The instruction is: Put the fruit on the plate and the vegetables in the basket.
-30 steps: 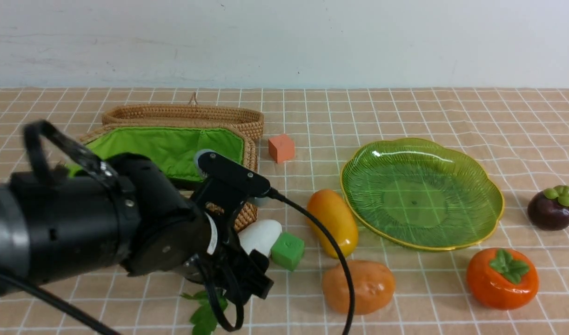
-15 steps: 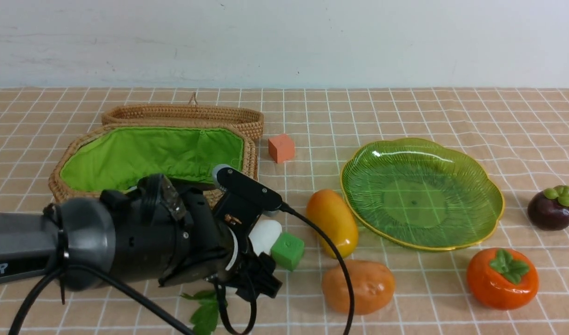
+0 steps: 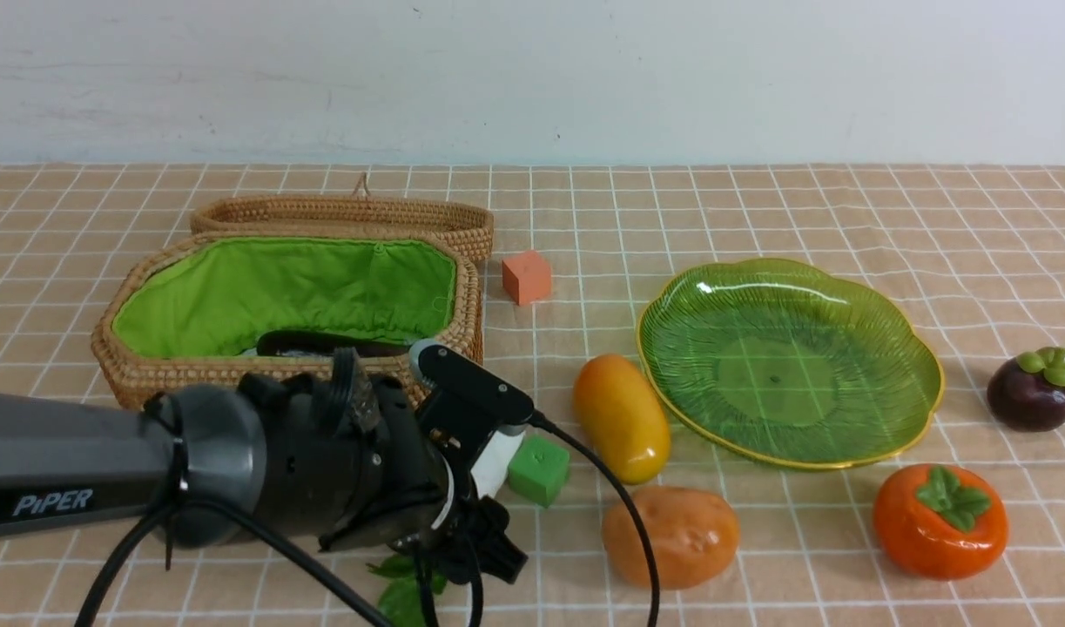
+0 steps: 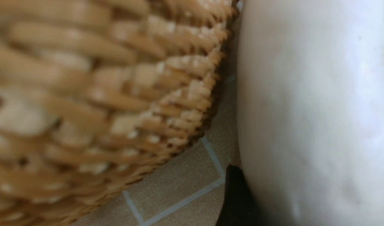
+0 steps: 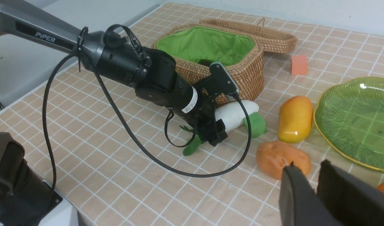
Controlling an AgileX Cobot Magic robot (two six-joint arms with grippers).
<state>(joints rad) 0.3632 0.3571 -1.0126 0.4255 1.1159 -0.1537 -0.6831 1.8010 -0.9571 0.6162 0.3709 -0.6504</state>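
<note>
Bottom centre of the front view, low over the checked cloth: the left gripper (image 3: 488,550). Straddles the radish (image 5: 234,114) close to its leafy end, with one dark finger (image 4: 239,194) touching the white flank. Cannot tell whether the jaws press on it or merely bracket it, since the far side is hidden.

Long axis of the radish: slanted, leaves toward the bottom edge, blunt tip up and to the right, touching or nearly touching the green cube (image 3: 538,470). Gripped across that axis rather than along it, which looks right for a lift.

Just beside the radish, upward and left in the frame: the wicker wall of the basket (image 3: 462,287), a thin strip of cloth between them. A dark eggplant (image 3: 323,342) already inside. Calls, probably, for a short rise over that near wall, then a carry up and left.

Out of the front view: the right gripper (image 5: 316,185), fingers nearly together and empty, held high above the table and well apart from the radish. Left arm clearly the nearer.
</note>
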